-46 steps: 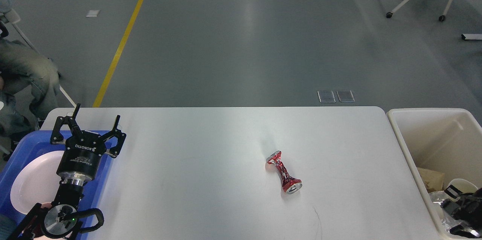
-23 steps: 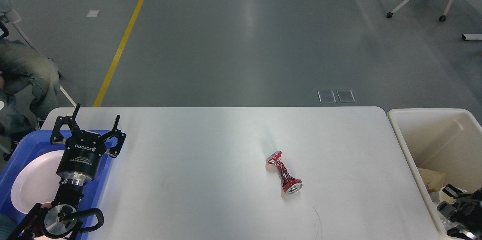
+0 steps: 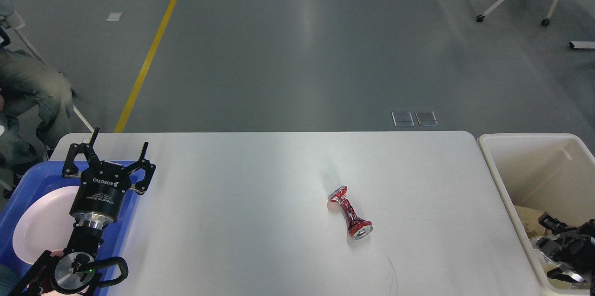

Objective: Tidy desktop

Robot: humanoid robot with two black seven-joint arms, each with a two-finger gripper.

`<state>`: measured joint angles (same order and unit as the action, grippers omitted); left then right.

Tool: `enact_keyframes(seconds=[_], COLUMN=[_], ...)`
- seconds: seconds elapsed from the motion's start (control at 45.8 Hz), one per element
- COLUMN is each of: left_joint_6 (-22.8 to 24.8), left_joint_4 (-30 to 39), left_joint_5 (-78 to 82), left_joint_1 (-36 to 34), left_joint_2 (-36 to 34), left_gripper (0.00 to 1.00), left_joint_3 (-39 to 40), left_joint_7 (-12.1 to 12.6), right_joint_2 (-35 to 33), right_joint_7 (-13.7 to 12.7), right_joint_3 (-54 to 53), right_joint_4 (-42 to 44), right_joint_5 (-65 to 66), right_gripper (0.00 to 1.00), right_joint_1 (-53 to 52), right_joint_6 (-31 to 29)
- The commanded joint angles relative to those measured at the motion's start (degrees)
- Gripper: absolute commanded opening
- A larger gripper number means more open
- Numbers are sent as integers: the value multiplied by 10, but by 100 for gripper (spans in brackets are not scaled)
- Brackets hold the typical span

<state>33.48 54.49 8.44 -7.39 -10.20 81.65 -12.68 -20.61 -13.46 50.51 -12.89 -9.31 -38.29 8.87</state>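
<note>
Right gripper [image 3: 555,245] is dark and half cut off down in the cream bin [image 3: 499,180] past the counter's right edge, sitting over some crumpled junk, so I honestly can't tell how its fingers stand. Left gripper [image 3: 111,159] hangs spread wide with nothing in it over the blue tray [image 3: 28,180], which holds a white plate [image 3: 39,226]. The white counter [image 3: 260,184] fills the middle, mostly bare, with one crushed red can [image 3: 350,212] lying right of centre.
</note>
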Motion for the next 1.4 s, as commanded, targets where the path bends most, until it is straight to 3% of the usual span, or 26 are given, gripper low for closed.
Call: enact_keyframes(seconds=[0.0,0.175,0.262,0.437,0.568,0.83,1.093,1.224,1.377], left_joint_6=[0,0,0,0,0,0,0,0,0], left_joint_4=[0,0,0,0,0,0,0,0,0], left_joint_5=[0,0,0,0,0,0,0,0,0], left_joint_1=[0,0,0,0,0,0,1,0,1], left_joint_2=[0,0,0,0,-1,0,0,0,0], left_gripper=[96,96,96,96,96,96,96,96,96], left_joint_3=[0,0,0,0,0,0,0,-1,0], left_joint_7=[0,0,0,0,0,0,-1,0,0], right_joint_2=[-18,-99,-125,-101,-55,4,46,63,65], right_joint_7=[-2,-4,-5,-3,-3,-3,-5,-5,-5], right_joint_3=[9,12,44,210,221,218,196,184,181], right_joint_4=[-53,-229,-317,-447,-464,-592,-736,-793,-802], right_joint_5=[31,154,206,221,215,187,86,61,47], right_gripper=[100,100,100,100,100,100,100,100,100], right_joint_1=[-58,-207,-287,-512,-613,-849,-1039,-1090,-1098], right_joint_6=[-9,-15,-49,-244,-382,-543,-572,-567,-564])
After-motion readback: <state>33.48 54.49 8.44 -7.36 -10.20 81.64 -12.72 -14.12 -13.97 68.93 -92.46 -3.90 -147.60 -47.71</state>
